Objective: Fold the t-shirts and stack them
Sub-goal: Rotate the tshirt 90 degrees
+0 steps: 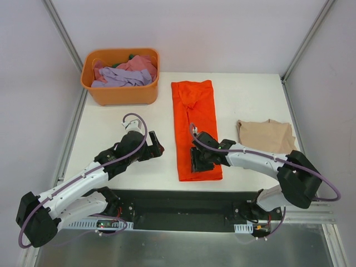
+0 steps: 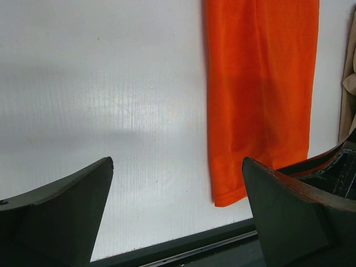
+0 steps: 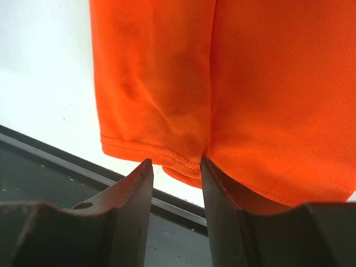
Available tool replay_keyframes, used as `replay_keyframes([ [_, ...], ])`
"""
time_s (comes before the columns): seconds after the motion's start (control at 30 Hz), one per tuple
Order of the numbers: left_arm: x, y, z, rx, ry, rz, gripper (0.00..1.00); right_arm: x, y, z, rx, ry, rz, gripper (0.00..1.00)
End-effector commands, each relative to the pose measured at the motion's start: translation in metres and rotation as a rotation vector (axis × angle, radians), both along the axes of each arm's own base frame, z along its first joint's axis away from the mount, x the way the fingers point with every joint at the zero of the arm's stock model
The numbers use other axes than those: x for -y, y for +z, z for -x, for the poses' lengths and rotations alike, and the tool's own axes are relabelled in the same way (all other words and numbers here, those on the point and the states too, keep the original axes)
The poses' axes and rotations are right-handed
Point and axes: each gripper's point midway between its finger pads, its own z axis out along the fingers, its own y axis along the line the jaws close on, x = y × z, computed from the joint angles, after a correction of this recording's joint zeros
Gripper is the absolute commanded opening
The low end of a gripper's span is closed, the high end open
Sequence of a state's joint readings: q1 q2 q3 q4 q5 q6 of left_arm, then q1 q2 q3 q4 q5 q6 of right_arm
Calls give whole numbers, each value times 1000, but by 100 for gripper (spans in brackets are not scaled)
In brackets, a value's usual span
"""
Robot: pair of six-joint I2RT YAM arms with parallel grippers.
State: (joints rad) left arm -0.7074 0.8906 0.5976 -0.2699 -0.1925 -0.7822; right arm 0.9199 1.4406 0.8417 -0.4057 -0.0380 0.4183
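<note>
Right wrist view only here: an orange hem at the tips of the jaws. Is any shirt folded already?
Observer: Yes, a tan t-shirt lies folded at the right of the table, apart from the orange t-shirt.
Operator: More waiting?
Observer: A lilac shirt and a pink shirt sit crumpled in the orange tub, far left.
Operator: And the other arm?
Observer: The left arm hangs over the table, left of the orange t-shirt, jaws wide open.

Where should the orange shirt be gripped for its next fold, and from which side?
Probably the near hem, approached from the near side. The orange shirt lies flat as a long narrow strip running near to far, so lifting that end folds it in half. The right gripper sits there, jaws apart.
</note>
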Motion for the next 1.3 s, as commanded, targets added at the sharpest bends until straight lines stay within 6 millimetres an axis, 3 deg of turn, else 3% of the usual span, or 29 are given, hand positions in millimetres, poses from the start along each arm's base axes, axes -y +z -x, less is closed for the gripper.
replay_keyframes([
  [0.0, -2, -1, -1, 14, -9, -21, 99, 2, -1, 2, -14, 18, 31, 40],
  [0.2, -2, 1, -1, 19, -9, -20, 99, -4, 2, 12, -40, 33, -14, 18],
  [0.43, -2, -2, -1, 12, -9, -26, 99, 15, 2, 1, 17, 8, 93, 26],
  [0.6, -3, -3, 0, 11, -10, -28, 99, 15, -4, 5, -9, 22, 106, 27],
  [0.8, -2, -3, 0, 8, -11, -30, 99, -1, -7, 17, -74, 67, 24, 27],
  [0.9, -2, -3, 0, 8, -12, -29, 99, -10, -2, 17, -76, 68, -22, 17],
  [1.0, -2, -3, 0, 8, -12, -26, 99, -17, 8, 18, -60, 75, -64, 8],
  [1.27, -1, -3, 2, 9, -24, -22, 99, -54, 47, 23, -70, 71, -314, 0],
])
